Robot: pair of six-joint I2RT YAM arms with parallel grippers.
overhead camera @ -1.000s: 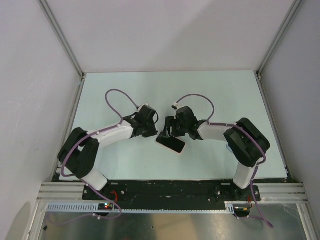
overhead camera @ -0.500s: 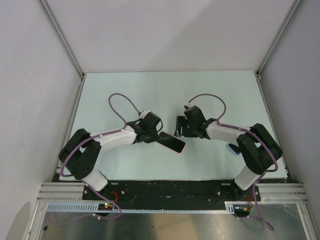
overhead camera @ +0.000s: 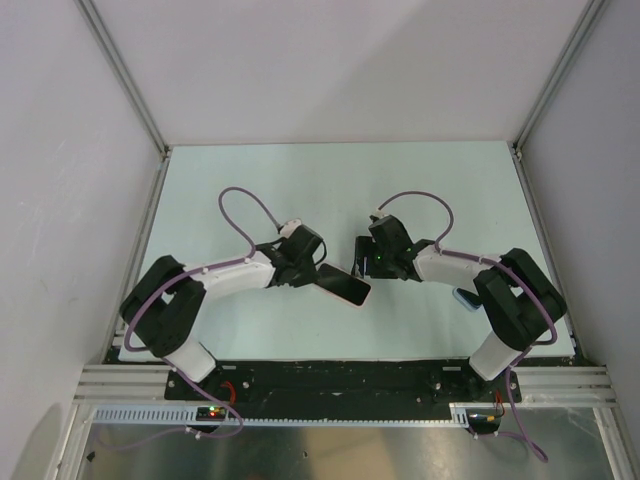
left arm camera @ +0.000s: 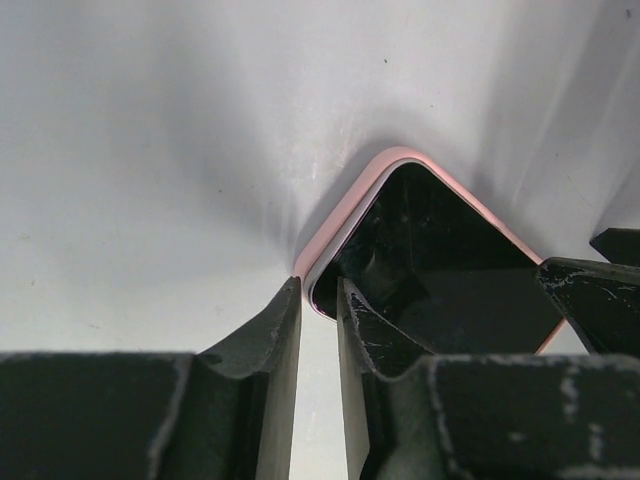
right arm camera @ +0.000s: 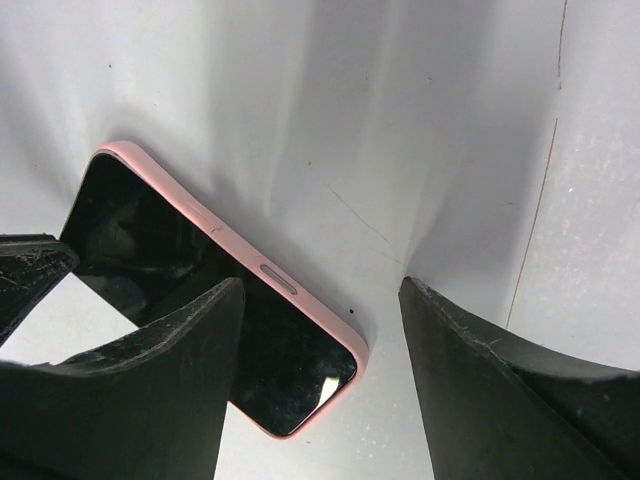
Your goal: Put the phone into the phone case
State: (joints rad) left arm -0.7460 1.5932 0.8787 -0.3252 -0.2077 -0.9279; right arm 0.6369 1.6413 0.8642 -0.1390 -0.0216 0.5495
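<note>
The phone [overhead camera: 345, 287], black screen up, is inside the pink phone case [overhead camera: 326, 270], whose rim frames it. My left gripper [overhead camera: 312, 272] is at the phone's left end, its fingers almost together with only a thin slit between them. In the left wrist view the gripper [left arm camera: 318, 285] tips meet the corner of the case [left arm camera: 340, 215], and one finger lies over the screen [left arm camera: 440, 260]. My right gripper [overhead camera: 362, 262] is open, wide and empty. In the right wrist view it [right arm camera: 320, 285] straddles the phone's end [right arm camera: 290, 380] and the case rim [right arm camera: 200, 215].
The pale table [overhead camera: 330, 190] is walled by white panels at the back and sides. A small blue object [overhead camera: 462, 297] peeks out under the right arm's elbow. Purple cables [overhead camera: 240, 205] loop above both wrists.
A second ago the right gripper was open by the phone's left end. Now the right gripper has drawn back right, and the left gripper is still at the phone's left end.
</note>
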